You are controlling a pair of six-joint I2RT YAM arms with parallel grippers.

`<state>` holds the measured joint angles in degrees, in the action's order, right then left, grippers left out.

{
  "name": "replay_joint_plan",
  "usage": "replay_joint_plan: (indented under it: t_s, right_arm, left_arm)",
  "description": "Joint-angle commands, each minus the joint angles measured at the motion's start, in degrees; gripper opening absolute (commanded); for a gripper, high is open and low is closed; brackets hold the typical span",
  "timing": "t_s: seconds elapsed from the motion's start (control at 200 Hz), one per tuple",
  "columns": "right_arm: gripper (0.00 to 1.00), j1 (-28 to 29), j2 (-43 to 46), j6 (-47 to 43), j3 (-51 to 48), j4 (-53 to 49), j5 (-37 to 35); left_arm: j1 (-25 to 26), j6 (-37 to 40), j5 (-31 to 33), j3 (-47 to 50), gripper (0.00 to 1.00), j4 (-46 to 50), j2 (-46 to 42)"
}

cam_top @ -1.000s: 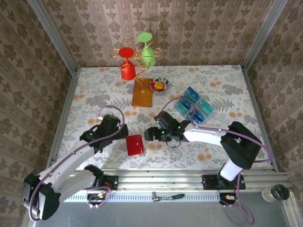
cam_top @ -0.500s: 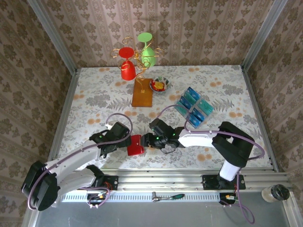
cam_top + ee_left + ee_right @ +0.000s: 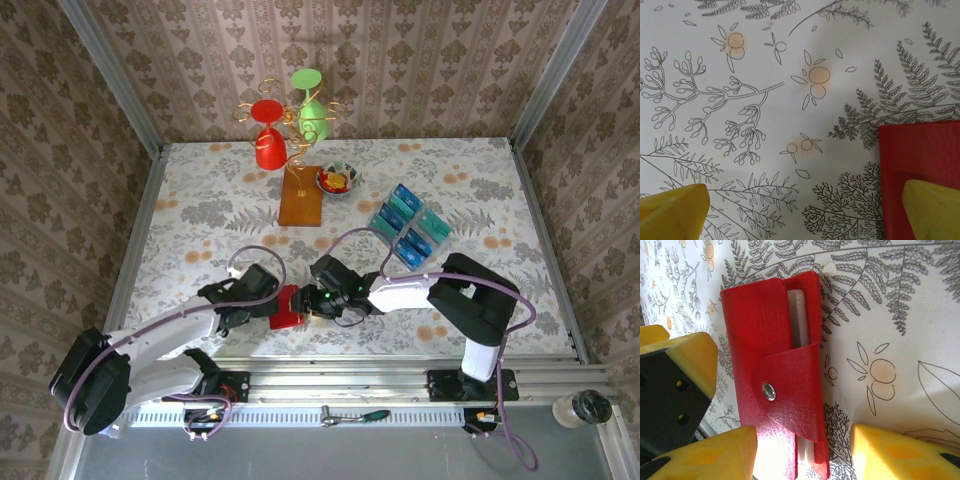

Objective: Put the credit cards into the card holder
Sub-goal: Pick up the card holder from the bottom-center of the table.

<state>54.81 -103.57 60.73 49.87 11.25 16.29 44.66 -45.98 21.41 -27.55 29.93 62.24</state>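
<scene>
The card holder, a glossy red wallet with its snap flap shut, lies flat on the patterned table near the front edge. My right gripper is open and straddles its near end. One fingertip sits against the wallet's edge and the other stands apart from it on bare cloth. My left gripper is wide open just left of the wallet, with its right fingertip over the wallet's edge. Several teal credit cards stand in a clear rack at the right rear.
An orange stand base carries a wire tree with a red cup and a green cup. A small bowl of sweets sits beside it. The two grippers nearly meet over the wallet.
Both arms have closed in on the wallet, the left from the left and the right from the right. The right jaws have narrowed around the wallet's end.
</scene>
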Motion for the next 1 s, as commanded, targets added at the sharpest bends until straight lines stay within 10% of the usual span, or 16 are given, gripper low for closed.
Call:
replay_joint_plan:
  t_s: [0.0,0.405,0.76,0.995]
  right_arm:
    - [0.52,0.4,-1.3,1.5,0.0,3.0,1.9]
    - [0.47,0.0,-3.8,2.7,-0.3,9.2,5.6]
    - [0.08,-1.4,-4.0,4.1,-1.9,14.1,8.1]
    - [0.00,-7.1,7.6,-1.8,-3.9,5.9,7.8]
  left_arm:
    - [1.0,-2.2,1.7,1.1,1.00,-0.6,0.7]
    - [2.9,-4.0,2.4,2.0,1.00,-1.7,2.4]
    - [3.4,-4.1,2.6,-0.1,1.00,-0.3,1.7]
    - [-3.7,5.8,-1.3,-12.2,1.00,1.2,-2.7]
